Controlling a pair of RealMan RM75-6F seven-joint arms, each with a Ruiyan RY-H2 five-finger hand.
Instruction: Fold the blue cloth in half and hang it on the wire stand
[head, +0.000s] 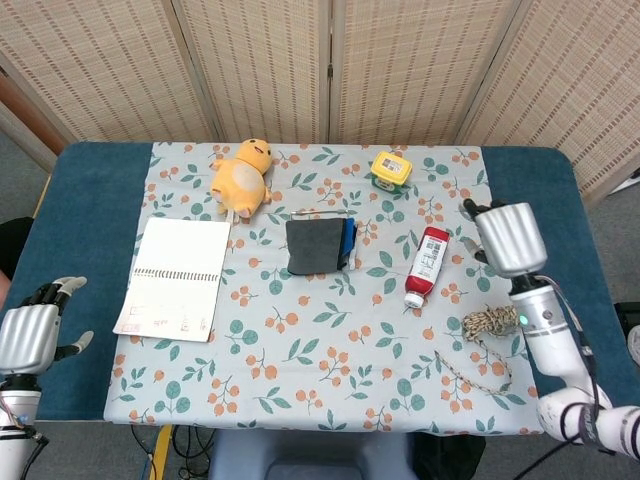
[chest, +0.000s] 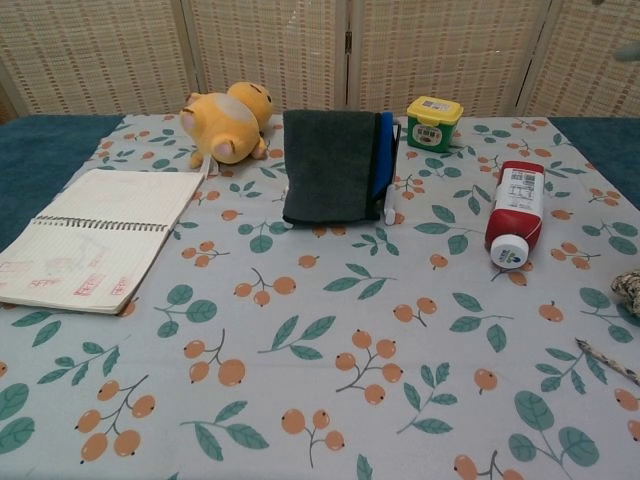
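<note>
The folded dark-grey-and-blue cloth (chest: 334, 165) already drapes over the thin wire stand (chest: 392, 170) mid-surface, so the job looks done — the right hand (head: 508, 238) sits well apart with empty fingers of unclear pose, the left hand (head: 30, 336) loosely spread, needing only to stay clear.

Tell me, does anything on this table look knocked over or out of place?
The red bottle lies on its side, white cap toward the table's front, rather than standing. The plush toy also lies flat, and a coil of rope trails loosely near the right edge. The cloth on the stand looks tidy.
</note>
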